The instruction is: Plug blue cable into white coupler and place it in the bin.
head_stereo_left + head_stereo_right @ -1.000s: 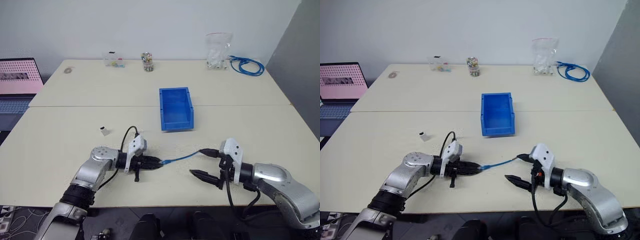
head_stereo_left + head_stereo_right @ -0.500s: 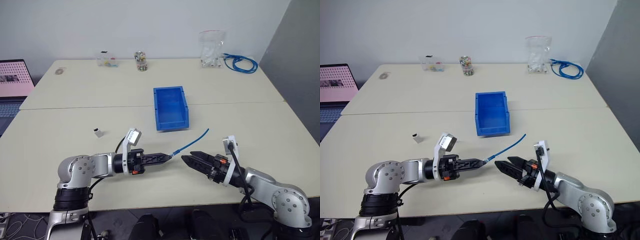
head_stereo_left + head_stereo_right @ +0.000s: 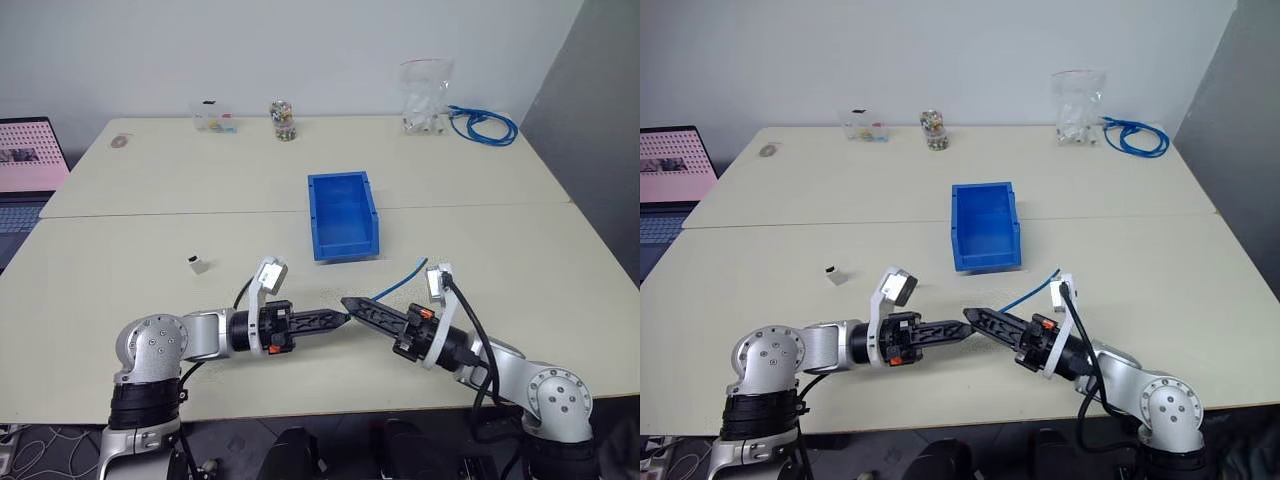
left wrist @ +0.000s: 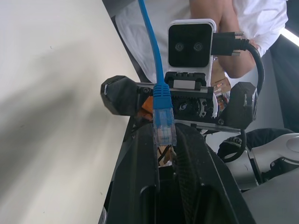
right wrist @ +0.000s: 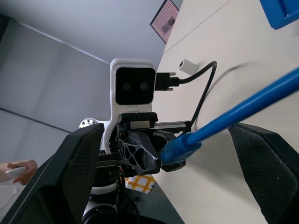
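Note:
My left gripper [image 3: 338,320] is shut on the clear plug end of the blue cable [image 3: 404,279], held level above the table near its front edge. In the left wrist view the plug [image 4: 163,127] sits clamped between the two fingers. My right gripper [image 3: 350,304] faces the left one tip to tip and is open. Its fingers [image 5: 77,173] stand wide on either side of the cable [image 5: 243,106] without touching it. The white coupler [image 3: 197,264] lies on the table to the left, apart from both grippers. Behind the grippers stands the bin [image 3: 343,215], with nothing in it.
A clear bag [image 3: 425,95] and a coiled blue cable bundle [image 3: 485,126] sit at the far right. A jar [image 3: 283,120] and a small clear box [image 3: 212,118] stand at the back. A laptop [image 3: 30,150] is at the left. A person [image 4: 243,28] is behind me.
Both grippers rose and rolled, and the cable came up off the table. The right gripper moved left until its open fingers straddle the cable beside the left gripper's tips.

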Robot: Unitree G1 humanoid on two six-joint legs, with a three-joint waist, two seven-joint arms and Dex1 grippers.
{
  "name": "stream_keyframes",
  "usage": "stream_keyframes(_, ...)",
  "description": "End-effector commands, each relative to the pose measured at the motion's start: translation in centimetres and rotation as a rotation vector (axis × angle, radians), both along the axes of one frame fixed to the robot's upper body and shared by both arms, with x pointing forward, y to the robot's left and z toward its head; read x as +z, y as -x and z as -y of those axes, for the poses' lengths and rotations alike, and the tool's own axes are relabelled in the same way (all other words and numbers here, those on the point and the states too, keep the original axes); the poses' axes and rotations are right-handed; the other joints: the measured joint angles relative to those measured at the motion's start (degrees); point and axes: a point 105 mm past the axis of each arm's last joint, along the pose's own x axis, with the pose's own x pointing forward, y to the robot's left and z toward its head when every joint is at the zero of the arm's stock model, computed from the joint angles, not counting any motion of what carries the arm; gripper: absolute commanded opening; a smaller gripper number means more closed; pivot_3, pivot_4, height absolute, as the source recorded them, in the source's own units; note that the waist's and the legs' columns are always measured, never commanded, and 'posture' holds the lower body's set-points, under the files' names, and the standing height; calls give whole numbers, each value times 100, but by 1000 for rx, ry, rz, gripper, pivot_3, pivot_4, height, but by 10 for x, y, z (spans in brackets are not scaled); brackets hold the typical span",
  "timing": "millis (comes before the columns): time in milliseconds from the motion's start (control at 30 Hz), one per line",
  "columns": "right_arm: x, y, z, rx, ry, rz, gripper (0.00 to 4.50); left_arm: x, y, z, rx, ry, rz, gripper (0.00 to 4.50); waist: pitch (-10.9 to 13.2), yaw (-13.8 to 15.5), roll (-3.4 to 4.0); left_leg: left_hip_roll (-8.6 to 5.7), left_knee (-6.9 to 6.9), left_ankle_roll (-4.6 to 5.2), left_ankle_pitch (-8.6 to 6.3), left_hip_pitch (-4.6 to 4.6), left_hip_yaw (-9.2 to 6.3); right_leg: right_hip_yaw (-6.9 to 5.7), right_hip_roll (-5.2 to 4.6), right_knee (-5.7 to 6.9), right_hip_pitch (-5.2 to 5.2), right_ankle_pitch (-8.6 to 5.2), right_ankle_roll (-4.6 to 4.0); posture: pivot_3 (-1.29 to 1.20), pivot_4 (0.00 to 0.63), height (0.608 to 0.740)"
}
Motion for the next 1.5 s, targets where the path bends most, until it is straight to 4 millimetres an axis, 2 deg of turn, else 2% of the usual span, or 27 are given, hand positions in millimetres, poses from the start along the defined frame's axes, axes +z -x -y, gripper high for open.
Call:
stream_keyframes(33,10,2,-3,19,-39,23,4321,9,4,2,-13,25,34,235,0,0,0,0,0,0,0,0,0,0,0,0,0,0,0,0,150,740)
stream_keyframes(333,10,2,-4,23,-41,18,2464,11,3,3,-9,31,36,235,0,1,0,0,0,0,0,-2,0,0,1,-1,-2,0,0,0,150,740)
stream_keyframes(633,9,1,-2,14,-37,10,279,12,4,4,-17,31,40,235,0,1,0,1,-1,0,0,-3,1,0,2,-1,-4,0,0,0,150,740)
stream_keyframes(867,8,2,-1,15,-21,11,200,11,5,4,-28,20,52,235,0,1,0,1,-1,0,0,-4,2,1,2,-3,-4,0,0,0,150,740)
stream_keyframes(933,8,0,0,10,-15,15,200,10,5,2,-25,19,56,947,0,1,0,1,-1,0,0,-4,2,2,2,-3,-4,0,0,0,150,740)
stream_keyframes(1100,7,-7,8,-26,21,43,200,13,9,-4,-46,-19,118,1926,0,0,0,1,-2,0,0,-6,3,1,2,-4,-6,-1,0,0,150,740)
stream_keyframes(1267,6,-22,22,-69,88,103,200,0,12,-18,9,-201,266,3172,2,-9,2,4,-8,0,0,-4,11,9,4,-5,-10,-3,-4,0,150,740)
stream_keyframes(1433,9,-36,37,-127,117,151,200,-19,-14,-29,327,-552,514,4308,5,19,-2,4,-9,0,0,-8,10,12,1,-11,-10,-3,-5,0,150,740)
stream_keyframes(1500,12,-39,39,-137,116,167,200,-22,-29,-37,518,-679,578,4467,5,36,-3,4,-8,0,0,-11,8,11,0,-13,-10,-3,-4,0,150,740)
